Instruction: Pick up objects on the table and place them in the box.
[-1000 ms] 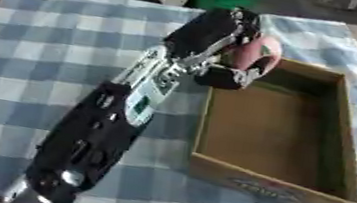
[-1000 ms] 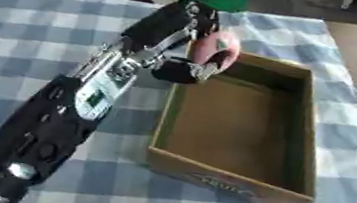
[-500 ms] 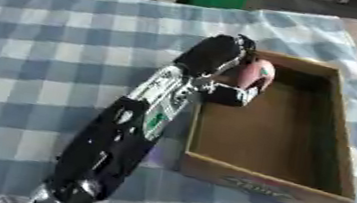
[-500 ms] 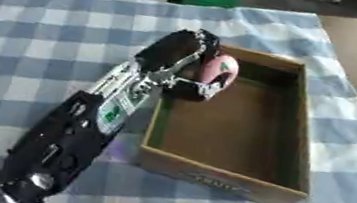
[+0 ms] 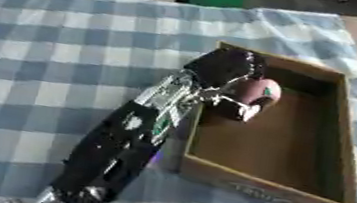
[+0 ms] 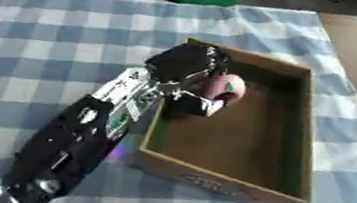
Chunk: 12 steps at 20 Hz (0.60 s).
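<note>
Left hand (image 5: 226,70) moved from box rim to over box interior, lower than before. Fingers (image 5: 236,109) stayed clamped on pink rounded object (image 5: 260,91), held inside wooden box (image 5: 332,162), not released. Box otherwise looked empty. Checked worktop (image 5: 48,48) showed no other loose objects nearby. Right hand out of view.

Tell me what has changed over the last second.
The left hand, curled round the pink rounded object, has carried it from above the box's far-left corner down inside the brown wooden box. It has not let go. The box shifted slightly, and the blue checked tablecloth stayed put.
</note>
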### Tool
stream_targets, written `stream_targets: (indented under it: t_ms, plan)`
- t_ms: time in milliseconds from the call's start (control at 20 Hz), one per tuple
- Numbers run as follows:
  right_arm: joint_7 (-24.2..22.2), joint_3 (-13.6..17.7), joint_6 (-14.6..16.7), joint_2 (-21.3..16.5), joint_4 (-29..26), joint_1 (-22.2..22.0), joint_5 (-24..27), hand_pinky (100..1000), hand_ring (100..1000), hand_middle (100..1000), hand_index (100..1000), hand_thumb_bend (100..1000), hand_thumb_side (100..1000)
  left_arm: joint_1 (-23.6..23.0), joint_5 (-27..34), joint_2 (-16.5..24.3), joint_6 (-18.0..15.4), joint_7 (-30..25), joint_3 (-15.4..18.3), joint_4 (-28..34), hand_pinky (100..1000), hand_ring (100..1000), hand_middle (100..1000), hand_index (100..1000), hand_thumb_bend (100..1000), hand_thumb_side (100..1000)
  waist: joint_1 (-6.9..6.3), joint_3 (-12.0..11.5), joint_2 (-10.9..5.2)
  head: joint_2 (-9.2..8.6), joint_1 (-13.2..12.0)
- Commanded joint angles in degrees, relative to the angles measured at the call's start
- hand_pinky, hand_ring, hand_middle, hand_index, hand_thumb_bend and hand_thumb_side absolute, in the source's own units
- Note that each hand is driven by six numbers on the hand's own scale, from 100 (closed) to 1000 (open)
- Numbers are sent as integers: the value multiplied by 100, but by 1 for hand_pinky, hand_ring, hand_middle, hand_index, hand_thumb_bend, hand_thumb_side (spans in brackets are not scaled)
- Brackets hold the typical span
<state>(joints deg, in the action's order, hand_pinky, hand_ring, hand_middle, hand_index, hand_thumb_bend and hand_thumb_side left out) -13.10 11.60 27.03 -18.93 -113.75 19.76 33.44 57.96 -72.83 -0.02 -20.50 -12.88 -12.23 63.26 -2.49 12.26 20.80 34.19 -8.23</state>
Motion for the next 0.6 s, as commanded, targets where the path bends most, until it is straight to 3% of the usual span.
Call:
stream_targets:
  t_ms: [50, 150, 300, 450, 600]
  plan:
    - [-4, -4, -52, -80, -84, 95, 63, 845, 855, 693, 912, 100, 1000, 7, -314, -54, -254, -579, -66, -36, 384, 648, 687, 671, 100, 440, 23, 21, -78, -48, -15]
    - [-7, -8, -67, -73, -84, 97, 70, 845, 856, 693, 912, 100, 1000, 18, -517, -41, -321, -928, -41, -20, 408, 684, 727, 734, 100, 512, 24, 23, -80, -44, -10]
    - [-7, -12, -84, -63, -84, 98, 68, 846, 856, 692, 911, 100, 1000, 38, -835, -28, -298, -1425, -6, 17, 445, 730, 768, 817, 100, 518, 26, 31, -84, -52, -17]
    - [-4, -14, -95, -53, -84, 101, 66, 846, 856, 692, 911, 100, 1000, 57, -1099, -19, -293, -1828, 11, 57, 471, 759, 797, 886, 351, 522, 25, 41, -88, -55, -22]
    - [3, -14, -111, -41, -84, 100, 60, 846, 856, 691, 906, 100, 1000, 73, -1429, -2, -294, -2155, 38, 135, 504, 794, 832, 988, 732, 556, 23, 46, -95, -59, -23]
